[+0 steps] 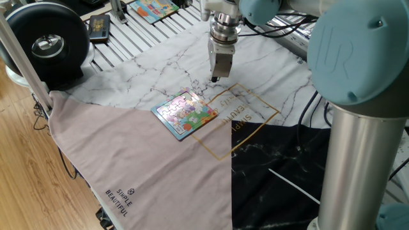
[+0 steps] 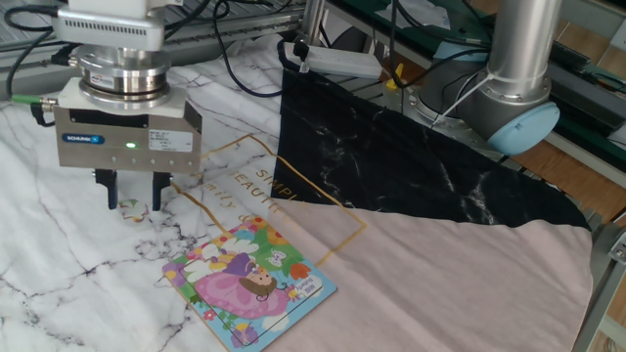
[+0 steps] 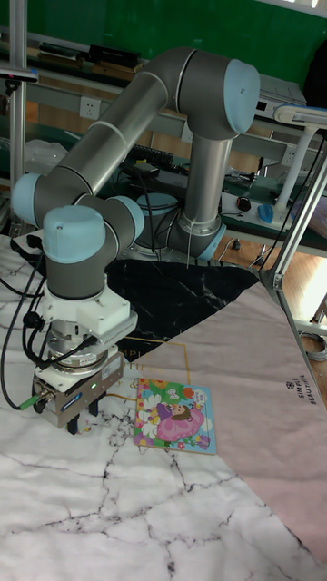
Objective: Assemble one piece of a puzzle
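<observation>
Gripper [image 2: 133, 203] hangs jaws-down, open and empty, apparently straddling the piece [image 2: 134, 209] for a pinch. The puzzle [image 2: 248, 282] lies flat nearby, ready to receive it.

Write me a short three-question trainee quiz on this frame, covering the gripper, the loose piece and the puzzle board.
1. True or false: the gripper is holding the piece up off the cloth.
2. Which cloth does the puzzle mostly rest on? A) black marble cloth B) white marble cloth C) bare metal slats
3. Fill in: in the other fixed view, the piece shows on the cloth between the gripper's two ____.

Key
1. False: the piece lies on the white marble cloth with the open fingers either side of it.
2. B
3. fingers
</observation>
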Action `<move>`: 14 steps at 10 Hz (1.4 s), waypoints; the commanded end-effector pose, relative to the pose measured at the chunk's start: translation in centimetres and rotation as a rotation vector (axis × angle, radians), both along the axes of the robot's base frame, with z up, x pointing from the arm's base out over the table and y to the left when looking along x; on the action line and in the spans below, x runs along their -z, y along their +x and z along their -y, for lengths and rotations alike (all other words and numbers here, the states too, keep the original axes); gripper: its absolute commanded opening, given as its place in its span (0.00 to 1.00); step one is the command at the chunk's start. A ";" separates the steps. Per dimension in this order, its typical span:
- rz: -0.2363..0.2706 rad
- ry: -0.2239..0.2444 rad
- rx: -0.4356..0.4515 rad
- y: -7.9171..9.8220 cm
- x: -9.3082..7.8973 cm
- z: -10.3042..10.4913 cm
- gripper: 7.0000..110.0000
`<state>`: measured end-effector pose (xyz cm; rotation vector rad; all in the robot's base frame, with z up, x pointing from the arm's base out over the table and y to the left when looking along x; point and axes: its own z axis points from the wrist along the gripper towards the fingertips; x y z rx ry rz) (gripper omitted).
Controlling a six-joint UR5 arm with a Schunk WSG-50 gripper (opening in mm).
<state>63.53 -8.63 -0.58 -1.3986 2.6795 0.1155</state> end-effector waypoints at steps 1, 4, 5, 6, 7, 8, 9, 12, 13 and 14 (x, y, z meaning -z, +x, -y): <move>0.008 -0.001 -0.042 -0.4 0.2 0.4 0.36; 0.016 -0.007 -0.099 -0.5 0.2 0.3 0.36; 0.023 -0.014 -0.122 -0.2 0.1 0.3 0.36; 0.022 -0.023 -0.127 -0.3 0.1 0.5 0.36; 0.024 -0.028 -0.126 -0.2 0.1 0.6 0.36; 0.025 -0.042 -0.129 0.1 0.0 0.8 0.36; 0.009 -0.074 -0.125 -0.1 -0.3 1.4 0.36; -0.066 -0.048 -0.081 -2.3 -0.9 0.2 0.36; -0.070 -0.002 -0.101 -2.5 -1.0 -0.9 0.36; -0.059 -0.010 -0.091 -2.2 -0.9 -0.7 0.57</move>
